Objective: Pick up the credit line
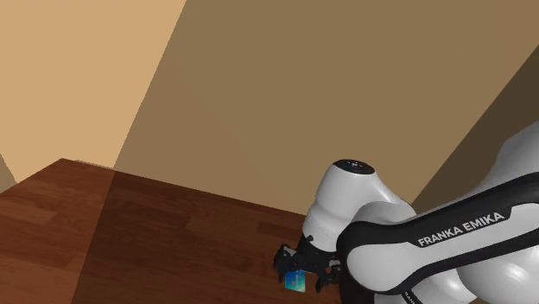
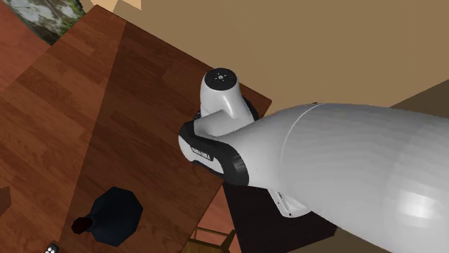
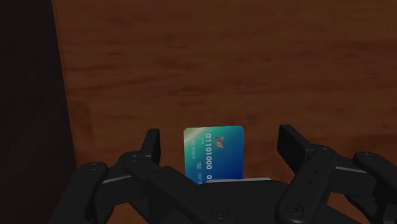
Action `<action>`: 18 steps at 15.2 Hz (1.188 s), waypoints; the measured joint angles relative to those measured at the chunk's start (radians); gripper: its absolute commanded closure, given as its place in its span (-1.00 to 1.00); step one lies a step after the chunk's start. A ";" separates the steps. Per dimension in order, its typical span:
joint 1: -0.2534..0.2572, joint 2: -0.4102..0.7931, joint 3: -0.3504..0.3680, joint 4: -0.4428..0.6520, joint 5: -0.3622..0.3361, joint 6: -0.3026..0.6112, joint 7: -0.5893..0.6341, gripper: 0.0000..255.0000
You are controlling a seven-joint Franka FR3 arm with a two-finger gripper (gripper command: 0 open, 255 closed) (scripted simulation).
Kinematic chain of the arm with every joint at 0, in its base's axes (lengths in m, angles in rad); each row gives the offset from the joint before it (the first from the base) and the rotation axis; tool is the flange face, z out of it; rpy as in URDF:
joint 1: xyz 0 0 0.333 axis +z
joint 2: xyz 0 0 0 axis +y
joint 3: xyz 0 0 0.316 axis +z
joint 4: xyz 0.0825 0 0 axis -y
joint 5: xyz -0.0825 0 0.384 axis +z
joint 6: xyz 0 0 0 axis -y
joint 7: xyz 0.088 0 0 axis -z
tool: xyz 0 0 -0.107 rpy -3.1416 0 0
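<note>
Wrist view showing the black gripper (image 3: 219,137) hanging wide open over the wooden desk (image 3: 222,57), blue-green credit card (image 3: 214,154) sitting between its fingers (image 3: 151,145), neither finger touching it, near the desk's edge.

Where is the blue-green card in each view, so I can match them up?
Shoulder view: blue-green card at the bottom edge, just right of middle.
Second exterior view: hidden behind the white arm.
Wrist view: inside the open gripper, touching neither finger.
Shared landmark: the brown wooden surface.
</note>
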 measured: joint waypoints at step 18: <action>-0.016 0.097 0.023 0.002 0.013 0.097 -0.016 1.00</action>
